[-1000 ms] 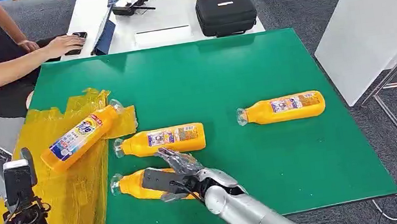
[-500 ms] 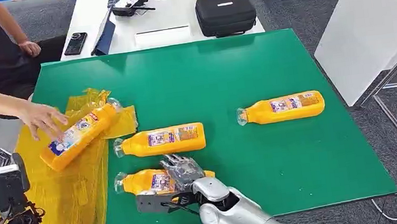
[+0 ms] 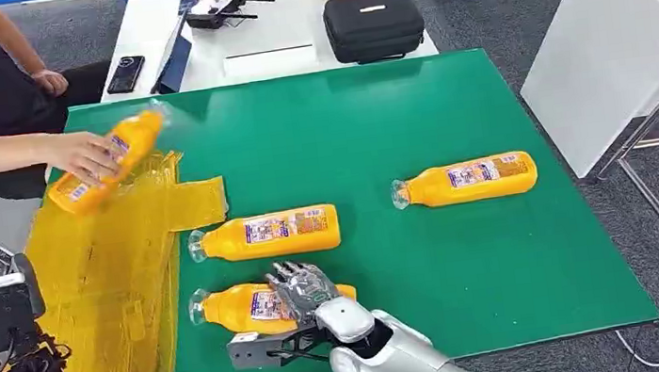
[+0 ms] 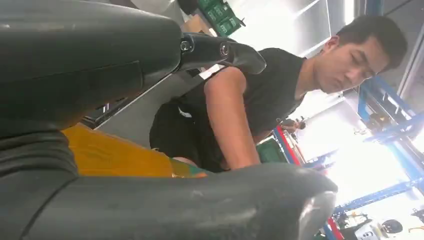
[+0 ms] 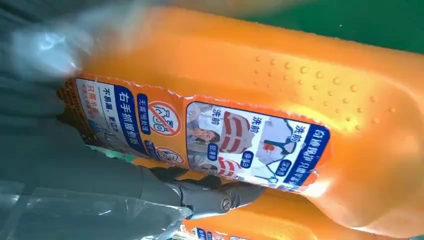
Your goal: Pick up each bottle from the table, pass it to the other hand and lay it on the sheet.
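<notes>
Right wrist close-up: orange bottle against the hand

You're looking at an orange bottle [image 5: 280, 90] pressed right up to the lens, its dimpled plastic body crossing the frame, with a printed label [image 5: 200, 137] of blue tags, red prohibition circles and small illustrations. The right hand [image 5: 110, 185] comes in beside it: you see a grey finger [image 5: 210, 195] lying against the bottle just past the label's edge. A strip of green worktop [image 5: 350, 20] shows beyond the bottle. The hand's plastic-covered thumb [image 5: 50, 45] is blurred.
</notes>
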